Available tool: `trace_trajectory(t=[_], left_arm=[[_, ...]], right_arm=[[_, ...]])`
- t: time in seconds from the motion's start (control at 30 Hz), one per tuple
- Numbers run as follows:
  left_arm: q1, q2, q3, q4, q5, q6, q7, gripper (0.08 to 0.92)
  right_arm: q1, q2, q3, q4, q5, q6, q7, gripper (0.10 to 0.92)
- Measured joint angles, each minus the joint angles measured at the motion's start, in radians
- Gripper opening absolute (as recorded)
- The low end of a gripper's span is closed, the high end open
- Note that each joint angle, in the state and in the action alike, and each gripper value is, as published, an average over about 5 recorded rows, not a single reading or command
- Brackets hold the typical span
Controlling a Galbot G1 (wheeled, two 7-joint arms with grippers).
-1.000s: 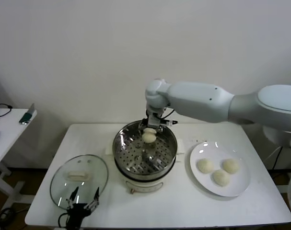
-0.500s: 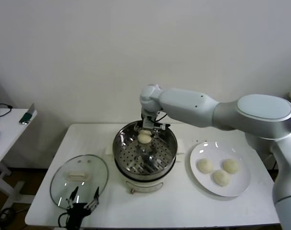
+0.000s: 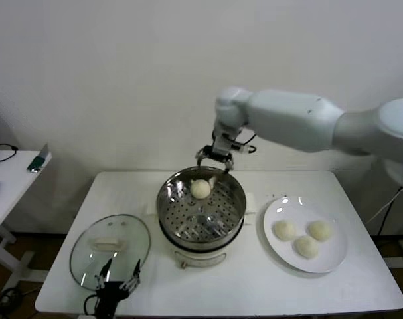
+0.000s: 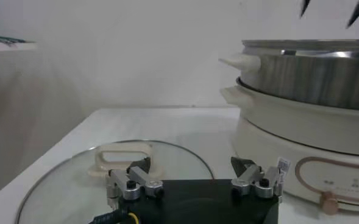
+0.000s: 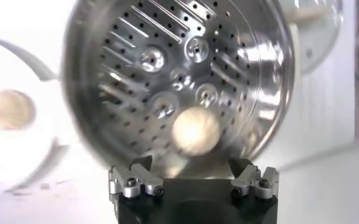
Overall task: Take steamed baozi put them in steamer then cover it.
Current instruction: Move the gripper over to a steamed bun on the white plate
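Note:
One cream-white baozi (image 3: 200,189) lies in the far part of the shiny steamer (image 3: 232,206), which sits on a white cooker base (image 3: 201,256). It also shows in the right wrist view (image 5: 195,130) on the perforated bottom. My right gripper (image 3: 214,156) is open and empty, above the steamer's far rim. Three more baozi (image 3: 285,230) (image 3: 319,230) (image 3: 306,246) lie on the white plate (image 3: 327,264) at the right. The glass cover (image 3: 110,249) with its cream handle (image 4: 122,156) lies flat on the table at the left. My left gripper (image 3: 116,280) is open at the cover's near edge.
The white table (image 3: 254,289) carries everything. A small side table (image 3: 8,176) with a phone stands at the far left. A white wall is close behind the steamer.
My right gripper has let go of the baozi, which now lies in the steamer. The gripper has risen up and back above the far rim. The left arm has not moved.

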Motion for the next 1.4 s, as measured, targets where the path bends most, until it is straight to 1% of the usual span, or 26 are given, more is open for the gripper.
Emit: trace_trajectory(t=[0.13,0.27,0.43,0.57,0.7,0.9,1.4], left_arm=[[-0.007,0.000,-0.001,0.001,-0.002,-0.001,0.001,0.823],[-0.014,-0.004,-0.002,0.001,-0.003,-0.001,0.001,0.823],[-0.016,-0.007,-0.002,0.000,-0.004,-0.001,0.002,0.823],[-0.015,-0.007,-0.006,0.000,-0.004,-0.003,0.002,0.823],[-0.013,-0.007,-0.009,0.000,-0.004,-0.005,0.002,0.823],[-0.012,-0.006,-0.010,0.001,-0.003,-0.009,0.002,0.823],[-0.012,-0.006,-0.017,0.012,-0.007,-0.016,0.002,0.823]], right_arm=[[0.067,-0.124,-0.127,0.074,0.103,-0.107,0.001,0.823],[0.095,-0.252,-0.227,0.177,0.171,-0.240,0.037,0.823],[0.062,-0.378,-0.273,0.280,0.223,-0.413,0.113,0.823],[-0.009,-0.436,-0.256,0.317,0.233,-0.520,0.168,0.823],[-0.099,-0.464,-0.208,0.315,0.225,-0.594,0.209,0.823],[-0.234,-0.463,-0.114,0.266,0.200,-0.664,0.250,0.823],[-0.472,-0.420,0.074,0.164,0.143,-0.749,0.315,0.823]])
